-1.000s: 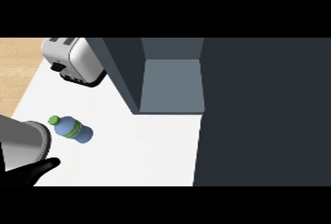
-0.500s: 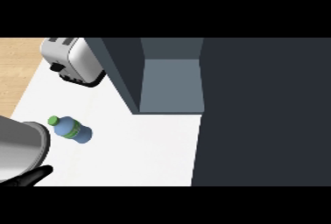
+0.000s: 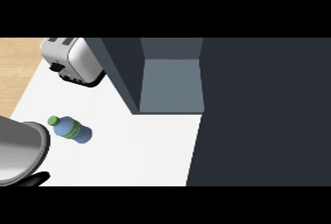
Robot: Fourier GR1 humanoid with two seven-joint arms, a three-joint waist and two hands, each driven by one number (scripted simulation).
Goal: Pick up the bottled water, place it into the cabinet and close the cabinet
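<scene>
None of the three steps is done yet, as far as you can see. The bottled water (image 3: 71, 129) sits on the white counter (image 3: 142, 153), left of centre, green cap pointing far-left, nothing touching it. The cabinet (image 3: 169, 83) stands open beyond it to the right, its pale shelf bare, and its dark door (image 3: 265, 113) fills the right side of the view.

A grey metal object stands at the near-left corner, just beside the bottle. Only a sliver of the left hand (image 3: 35, 179) shows beside that object at the bottom edge, and you cannot tell whether its fingers are straight or curled. The right hand is out of sight.

For room: the stretch of counter between bottle and cabinet opening is free, so the carry looks unobstructed. Watch the cabinet's left wall edge, which juts toward the bottle's path, and the toaster (image 3: 71, 59) far-left. The counter's left edge lies near the bottle, with wooden floor (image 3: 16, 70) beyond it.
</scene>
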